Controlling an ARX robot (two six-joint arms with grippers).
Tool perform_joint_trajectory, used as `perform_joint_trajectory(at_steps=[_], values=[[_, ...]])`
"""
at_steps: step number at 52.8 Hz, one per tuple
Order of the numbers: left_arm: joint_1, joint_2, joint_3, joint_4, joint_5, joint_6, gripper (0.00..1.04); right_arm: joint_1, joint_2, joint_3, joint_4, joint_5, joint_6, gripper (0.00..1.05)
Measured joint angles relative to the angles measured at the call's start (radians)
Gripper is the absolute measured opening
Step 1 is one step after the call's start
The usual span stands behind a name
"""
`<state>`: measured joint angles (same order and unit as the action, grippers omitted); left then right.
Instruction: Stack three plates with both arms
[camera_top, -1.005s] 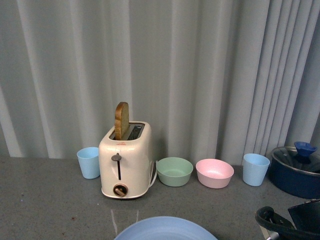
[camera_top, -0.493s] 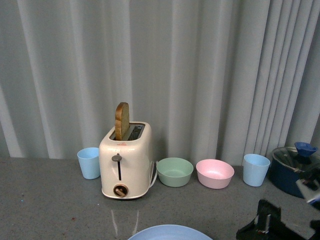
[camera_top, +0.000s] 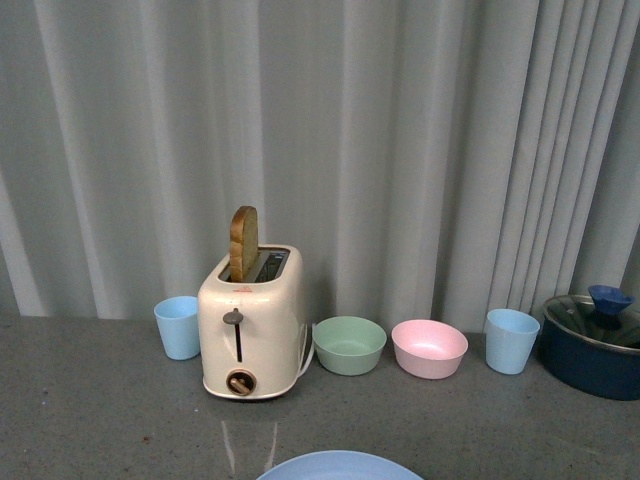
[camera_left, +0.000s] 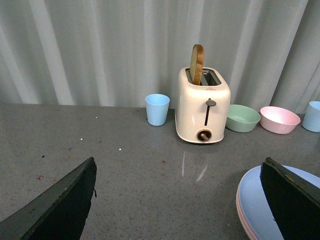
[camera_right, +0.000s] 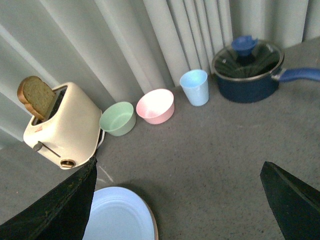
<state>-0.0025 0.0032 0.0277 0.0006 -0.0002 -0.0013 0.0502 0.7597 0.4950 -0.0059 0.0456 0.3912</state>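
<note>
Your left gripper (camera_left: 180, 200) and right gripper (camera_right: 177, 205) both spread wide with nothing held, light blue plate (camera_right: 117, 215) nearest you atop a pink plate (camera_left: 239, 212), toaster (camera_top: 250, 320) behind it, bowls and cups along the curtain.

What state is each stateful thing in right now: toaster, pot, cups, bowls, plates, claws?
Toaster: bread slice sticking up from slot.
Blue pot: lid on.
Blue cups: upright.
Green bowl: upright, empty.
Pink bowl: upright, empty.
Plates: stacked, light blue on top, pink edge beneath.
Left claw: open.
Right claw: open.
</note>
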Motion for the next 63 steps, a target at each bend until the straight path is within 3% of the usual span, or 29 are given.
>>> perform_joint_trajectory(at_steps=[5,8,14,16,21,32,63], values=[[0.0,0.0,0.0,0.0,0.0,0.0,0.98,0.02,-0.102,-0.012,-0.007,0.032,-0.066,0.94],[0.0,0.0,0.0,0.0,0.0,0.0,0.98,0.042,-0.175,-0.069,0.106,0.057,-0.177,0.84],[0.0,0.0,0.0,0.0,0.0,0.0,0.98,0.04,-0.295,-0.157,0.14,0.026,-0.317,0.64],[0.0,0.0,0.0,0.0,0.0,0.0,0.98,0.002,-0.317,-0.182,0.148,-0.027,-0.34,0.57],[0.0,0.0,0.0,0.0,0.0,0.0,0.98,-0.042,-0.346,-0.236,0.159,-0.039,-0.366,0.41],[0.0,0.0,0.0,0.0,0.0,0.0,0.98,-0.048,-0.412,-0.323,0.174,-0.046,-0.384,0.04],[0.0,0.0,0.0,0.0,0.0,0.0,0.98,-0.048,-0.56,-0.439,0.148,-0.046,-0.388,0.03]])
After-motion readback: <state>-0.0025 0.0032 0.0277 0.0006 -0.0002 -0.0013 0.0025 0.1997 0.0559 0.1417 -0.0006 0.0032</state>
